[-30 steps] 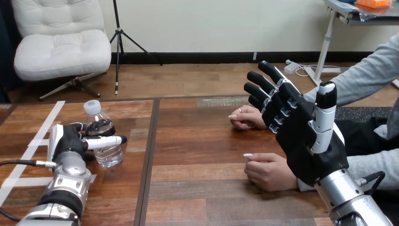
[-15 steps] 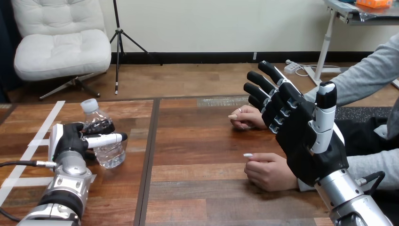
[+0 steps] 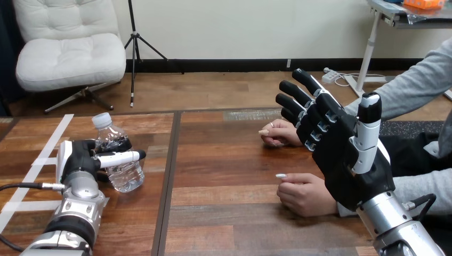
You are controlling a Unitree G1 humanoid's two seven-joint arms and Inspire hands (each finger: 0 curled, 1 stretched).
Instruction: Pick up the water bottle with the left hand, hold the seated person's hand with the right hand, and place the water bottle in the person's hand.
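Note:
A clear water bottle (image 3: 123, 172) with a white cap leans a little to the left on the left part of the wooden table (image 3: 229, 160). My left hand (image 3: 80, 158) is curled round its middle, thumb across the front. My right hand (image 3: 341, 144) is raised at the right, fingers straight and spread, palm toward me. The person's near hand (image 3: 304, 193) rests on the table as a loose fist just left of my right palm. Their far hand (image 3: 278, 132) lies behind my right hand's fingers. I cannot tell whether my right hand touches either one.
Strips of white tape (image 3: 45, 146) run across the table's far left. A dark seam (image 3: 169, 176) divides the tabletop just right of the bottle. The person's grey sleeve (image 3: 421, 90) comes in from the right edge.
The bottle has tipped to the left and shifted slightly right within my left hand. My right hand and the person's hands have stayed put.

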